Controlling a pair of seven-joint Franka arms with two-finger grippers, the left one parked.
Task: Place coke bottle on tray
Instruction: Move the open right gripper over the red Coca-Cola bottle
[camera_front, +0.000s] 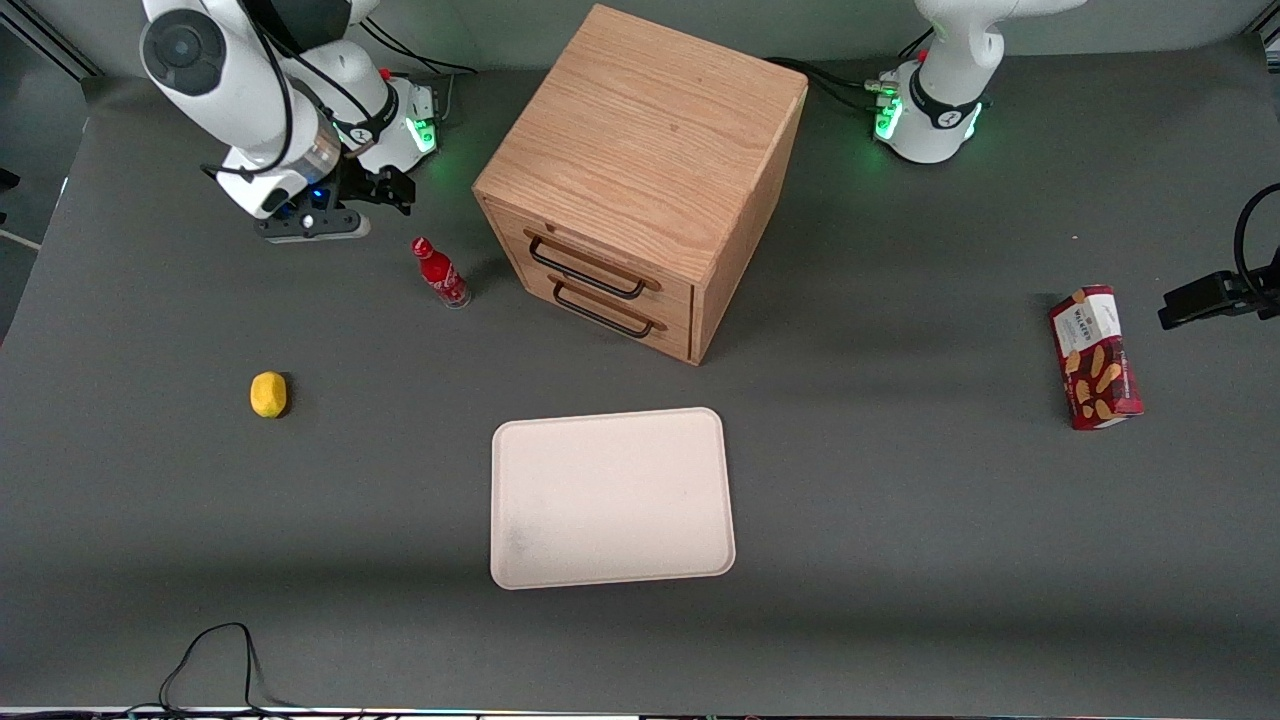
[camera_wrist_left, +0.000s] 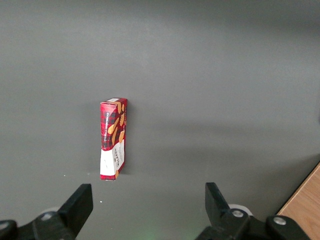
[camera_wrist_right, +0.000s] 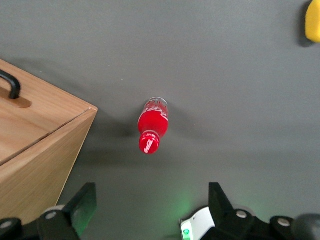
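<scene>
The gripper hangs with fingers spread above the upright coke bottle, which stands on the worktop beside the wooden cabinet; small, light, stiff and probably slick, it is best pinched mid-body.

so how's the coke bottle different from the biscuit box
The coke bottle stands upright near the gripper; the biscuit box lies flat toward the parked arm's end. The bottle is small and round, the box larger and rectangular. Both are red and off the tray.
</scene>
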